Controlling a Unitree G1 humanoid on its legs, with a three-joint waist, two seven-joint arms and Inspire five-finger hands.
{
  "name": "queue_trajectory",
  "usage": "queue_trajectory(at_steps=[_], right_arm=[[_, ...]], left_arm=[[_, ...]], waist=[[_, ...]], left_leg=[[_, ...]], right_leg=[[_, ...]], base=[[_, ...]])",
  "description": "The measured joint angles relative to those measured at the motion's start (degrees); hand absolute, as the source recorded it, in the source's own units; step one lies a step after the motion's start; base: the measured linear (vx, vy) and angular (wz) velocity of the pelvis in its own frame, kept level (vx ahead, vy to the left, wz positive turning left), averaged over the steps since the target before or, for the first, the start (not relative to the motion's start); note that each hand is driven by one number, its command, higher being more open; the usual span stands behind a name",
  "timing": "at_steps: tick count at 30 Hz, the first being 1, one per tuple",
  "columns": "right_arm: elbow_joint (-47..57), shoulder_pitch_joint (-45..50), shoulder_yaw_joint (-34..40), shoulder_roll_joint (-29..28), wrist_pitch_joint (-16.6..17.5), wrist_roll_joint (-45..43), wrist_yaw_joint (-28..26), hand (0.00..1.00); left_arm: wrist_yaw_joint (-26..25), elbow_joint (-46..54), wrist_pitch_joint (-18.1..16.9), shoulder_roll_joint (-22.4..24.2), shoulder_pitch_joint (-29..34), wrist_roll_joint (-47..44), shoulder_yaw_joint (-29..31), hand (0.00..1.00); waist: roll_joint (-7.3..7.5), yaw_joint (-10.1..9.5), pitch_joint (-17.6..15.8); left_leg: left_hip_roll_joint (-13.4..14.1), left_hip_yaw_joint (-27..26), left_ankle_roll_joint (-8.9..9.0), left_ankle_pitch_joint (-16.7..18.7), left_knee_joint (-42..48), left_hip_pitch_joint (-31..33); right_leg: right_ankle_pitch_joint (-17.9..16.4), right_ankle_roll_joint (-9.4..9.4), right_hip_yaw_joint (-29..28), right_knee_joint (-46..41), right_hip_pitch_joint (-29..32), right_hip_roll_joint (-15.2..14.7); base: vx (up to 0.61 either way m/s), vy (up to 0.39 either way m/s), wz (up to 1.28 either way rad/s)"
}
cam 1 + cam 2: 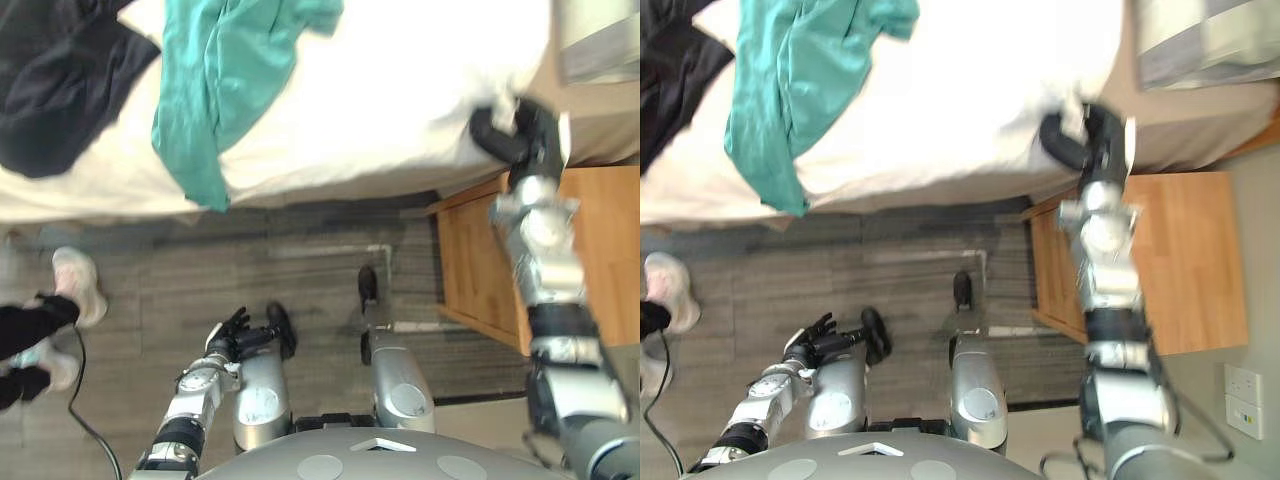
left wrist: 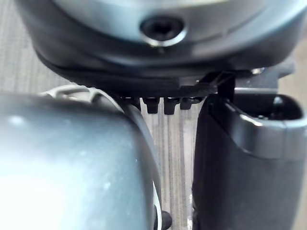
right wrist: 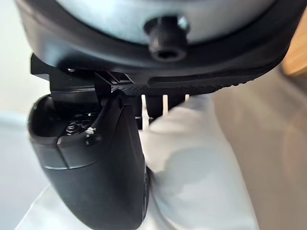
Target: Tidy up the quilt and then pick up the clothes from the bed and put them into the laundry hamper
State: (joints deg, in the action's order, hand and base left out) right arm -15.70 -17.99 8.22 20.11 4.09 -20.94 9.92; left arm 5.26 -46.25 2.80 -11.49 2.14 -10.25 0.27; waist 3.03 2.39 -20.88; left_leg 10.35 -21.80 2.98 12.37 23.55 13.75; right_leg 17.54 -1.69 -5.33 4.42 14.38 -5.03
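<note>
White quilt [image 1: 400, 100] in tight fingers of right hand [image 1: 510, 135] beside wooden nightstand [image 1: 1190, 260]; slack fingers of left hand [image 1: 230, 335] over floor [image 1: 200, 270].

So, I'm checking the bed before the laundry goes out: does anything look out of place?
Yes. A teal garment hangs over the near edge of the white quilt toward the floor, and a dark garment lies heaped at the left. The right hand pinches the quilt's bunched corner.
</note>
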Motion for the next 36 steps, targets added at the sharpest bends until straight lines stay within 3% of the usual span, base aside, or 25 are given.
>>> queue_trajectory(at_steps=[2,4,6,9,13,14,16,20,25,30,33,36], right_arm=[[1.0,4.0,0.7,-4.0,2.7,-5.1,-0.3,1.00],[3.0,11.1,1.5,-12.6,8.1,-18.4,-4.4,1.00],[4.0,15.5,2.0,-17.4,11.1,-23.9,-6.9,1.00],[4.3,23.2,5.1,-21.9,13.4,-26.7,-8.9,1.00],[5.0,26.3,12.4,-22.2,13.7,-25.4,-6.7,1.00],[7.2,26.3,14.4,-22.2,13.7,-24.7,-6.3,0.00],[12.2,26.4,17.1,-22.1,13.9,-24.4,-5.9,0.00],[19.2,26.0,18.2,-17.8,14.1,-24.3,-7.5,0.00],[18.9,19.1,12.4,-8.0,8.1,-22.8,-9.4,0.00],[15.0,11.5,5.6,-4.5,4.4,-22.1,-9.1,0.00],[11.9,4.2,4.0,-4.4,4.1,-22.3,-8.1,0.00],[10.1,-4.9,3.7,-2.2,4.2,-22.7,-7.0,0.00]], left_arm=[[0.0,-0.8,0.1,-0.1,1.3,0.0,0.2,1.00],[-0.1,-1.9,0.9,-0.3,3.4,0.0,0.5,1.00],[0.0,-2.7,1.1,-0.2,4.8,-0.1,0.7,1.00],[0.3,-3.9,1.2,1.1,6.9,-0.5,0.7,1.00],[1.8,-5.5,2.0,2.8,8.1,-0.9,0.7,1.00],[2.6,-5.5,2.4,2.8,8.7,-1.2,0.8,1.00],[3.4,-5.6,2.5,2.8,9.4,-1.4,1.0,1.00],[4.5,-6.1,3.4,2.6,9.7,-1.5,2.7,1.00],[5.4,-6.4,3.5,1.9,9.7,-1.6,2.6,1.00],[5.9,-6.2,2.3,1.0,9.6,-1.7,1.3,1.00],[6.0,-6.0,2.2,0.0,9.3,-3.2,0.6,1.00],[6.0,-5.9,2.4,-0.7,8.3,-4.9,0.8,1.00]], waist=[[0.90,0.35,2.3],[2.54,0.87,7.0],[3.14,1.28,10.1],[1.75,2.98,13.6],[-0.87,4.39,15.3],[-1.06,4.65,15.4],[-0.91,5.70,15.7],[0.15,5.81,16.9],[-0.03,5.63,17.1],[-0.89,3.73,16.7],[-0.96,2.53,13.3],[-1.18,2.36,7.4]], left_leg=[[0.0,-1.2,0.63,0.7,-0.6,-2.1],[-0.5,-2.9,1.39,1.4,-2.1,-6.2],[-0.8,-4.0,1.79,1.6,-3.4,-8.1],[-0.7,-6.0,2.30,1.4,-6.4,-12.3],[-0.9,-9.6,2.79,0.8,-10.7,-17.0],[-1.0,-10.4,2.97,0.7,-11.8,-18.5],[-1.4,-10.5,3.15,0.0,-13.8,-20.5],[-2.3,-10.4,3.07,-1.6,-16.9,-21.8],[-3.2,-7.6,3.03,-3.3,-19.0,-22.5],[-3.8,-5.0,2.99,-4.9,-19.8,-21.0],[-3.9,-3.7,2.64,-5.5,-19.1,-18.3],[-2.9,-2.0,2.18,-3.6,-11.4,-11.6]], right_leg=[[-1.0,-0.07,-0.7,0.0,-1.3,0.1],[-4.3,-1.58,-1.6,0.0,-4.0,-0.3],[-6.2,-2.35,-2.6,0.0,-5.1,-0.4],[-7.5,-2.80,-3.9,0.0,-6.9,0.3],[-7.5,-2.78,-5.9,0.0,-8.0,1.1],[-7.6,-2.69,-6.2,0.0,-8.7,1.1],[-8.0,-2.90,-6.2,0.0,-9.9,1.2],[-8.2,-3.02,-6.1,0.0,-10.1,1.0],[-9.4,-3.44,-3.9,-0.8,-11.2,0.4],[-10.6,-3.29,-1.6,-1.5,-10.5,-0.3],[-10.7,-3.17,-1.1,-2.3,-8.5,-0.8],[-10.6,-3.27,-0.5,-3.7,-4.9,-1.0]], base=[[0.02,0.005,-0.36],[0.05,-0.030,-0.26],[0.08,-0.059,-0.25],[0.11,-0.062,-0.28],[0.11,-0.020,-0.39],[0.06,0.006,-0.33],[0.02,0.005,-0.06],[-0.02,-0.004,0.05],[-0.08,-0.018,0.27],[-0.09,-0.023,0.28],[-0.12,-0.012,0.20],[-0.15,0.000,0.21]])
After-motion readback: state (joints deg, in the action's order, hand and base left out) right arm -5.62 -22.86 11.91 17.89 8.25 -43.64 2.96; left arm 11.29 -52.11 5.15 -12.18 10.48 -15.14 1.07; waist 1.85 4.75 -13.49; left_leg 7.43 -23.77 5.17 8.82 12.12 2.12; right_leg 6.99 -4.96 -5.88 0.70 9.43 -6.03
